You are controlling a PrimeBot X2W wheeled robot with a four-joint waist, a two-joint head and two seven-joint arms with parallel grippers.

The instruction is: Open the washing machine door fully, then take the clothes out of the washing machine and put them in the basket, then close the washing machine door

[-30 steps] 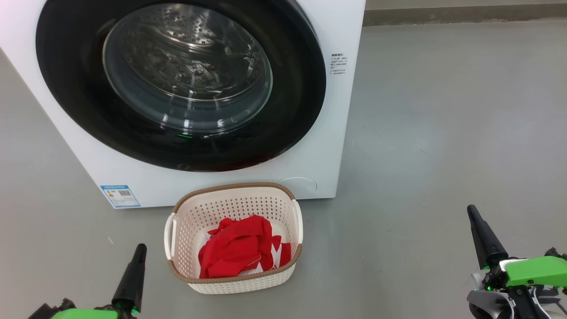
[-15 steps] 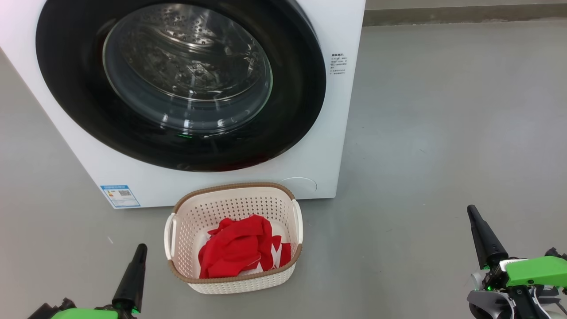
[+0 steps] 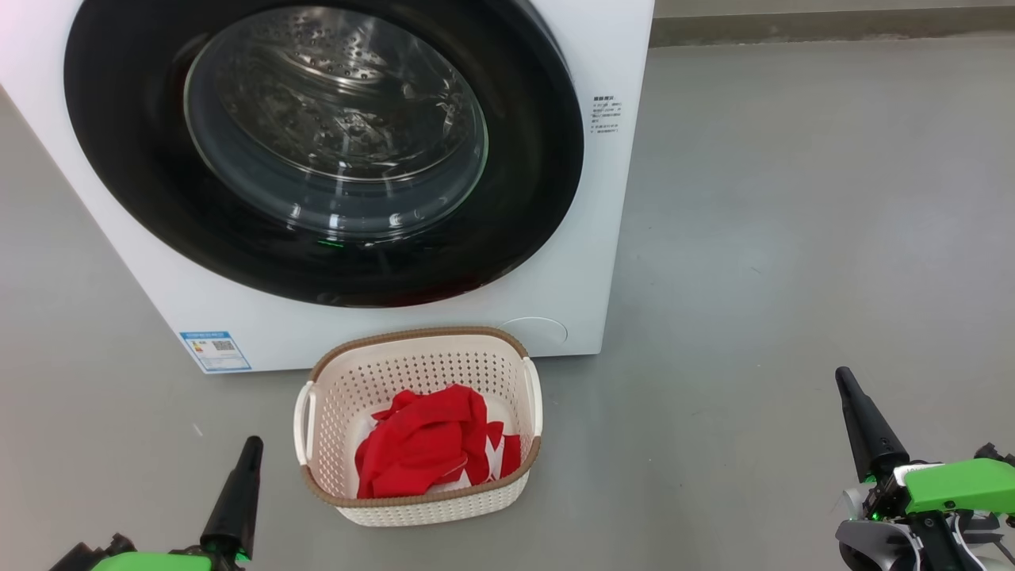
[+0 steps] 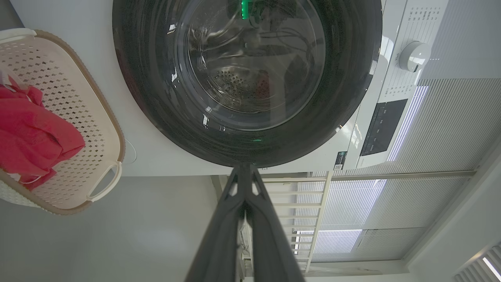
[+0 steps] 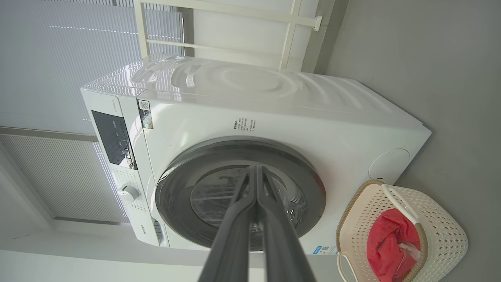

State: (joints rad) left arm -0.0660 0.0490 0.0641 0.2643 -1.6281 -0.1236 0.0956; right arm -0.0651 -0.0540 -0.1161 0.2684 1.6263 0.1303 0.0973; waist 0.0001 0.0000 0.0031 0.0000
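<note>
Grey floor [image 3: 793,198] runs bare around the washing machine [image 3: 603,262], a white box standing at the upper left of the head view. The washing machine door [image 3: 523,198] lies flat against the machine's front, its black rim flush with the white panel as far as the right wrist view lets me judge. Through its glass the perforated steel drum [image 3: 333,103] reads as bare metal. The basket [image 3: 420,333] sits on the floor just in front of the machine, below the door. The clothes [image 3: 420,452] lie inside it as a crumpled red heap with a few white patches, well below the brown rim. The left tool [image 3: 252,448] hovers low to the left of the basket, apart from it, its two dark fingers pressed together to a single point and holding nothing. The right tool [image 3: 844,379] hangs well off to the right over open floor, likewise pressed together and empty (both wrist views show the finger pairs meeting at the tips). By my reading the last step, closing the door, looks done, with unloading finished too. The next move probably calls for little: at most a check that the latch has caught, with a firm push on the black rim from a pressed-together tool if it has not.
</note>
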